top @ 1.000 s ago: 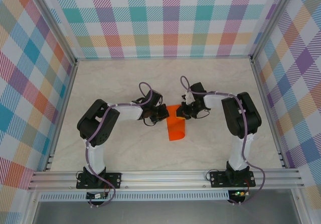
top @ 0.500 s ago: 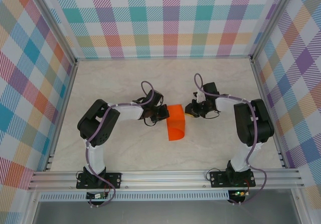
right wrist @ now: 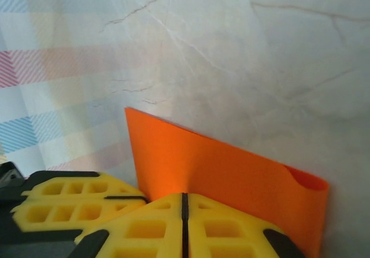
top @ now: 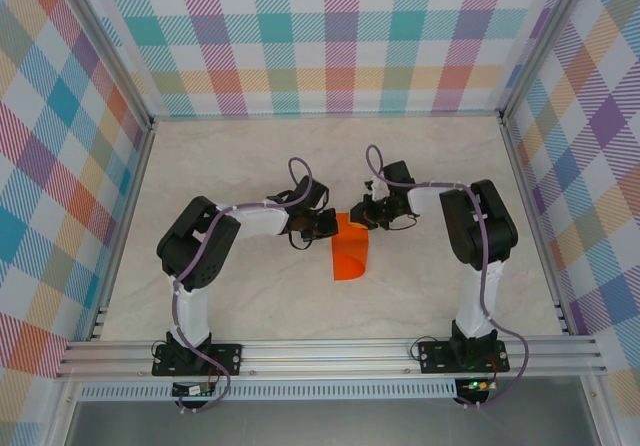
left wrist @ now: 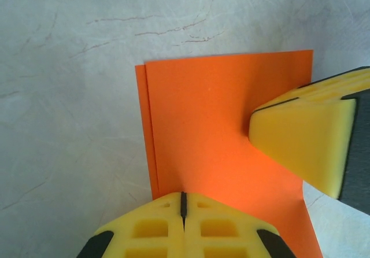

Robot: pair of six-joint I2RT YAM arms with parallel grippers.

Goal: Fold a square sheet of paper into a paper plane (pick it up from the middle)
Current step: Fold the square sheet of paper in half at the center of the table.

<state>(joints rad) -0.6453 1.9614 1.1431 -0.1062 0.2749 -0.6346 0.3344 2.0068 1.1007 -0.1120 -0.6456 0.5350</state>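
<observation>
The square sheet of paper [top: 350, 256] is bright orange and lies folded in half on the marble table, its two layers slightly offset along one edge [left wrist: 219, 119]. One end curls into a small open loop [right wrist: 306, 183]. My left gripper [top: 327, 228] is shut, its yellow tips [left wrist: 183, 197] resting on the paper's far end. My right gripper [top: 362, 218] is shut too [right wrist: 184, 195] and touches the same end from the other side. One of its fingers [left wrist: 300, 136] presses on top of the sheet. The left gripper's fingers [right wrist: 69, 200] sit right beside the right gripper's.
Plaid walls [top: 340, 46] enclose the table on three sides. A metal rail [top: 330, 356] with both arm bases runs along the near edge. Bare marble [top: 230, 296] stretches left, right and behind the paper.
The right arm swung out to the right, then came back left, and its gripper now sits on the paper's far end. The left gripper and the paper stayed in place.
</observation>
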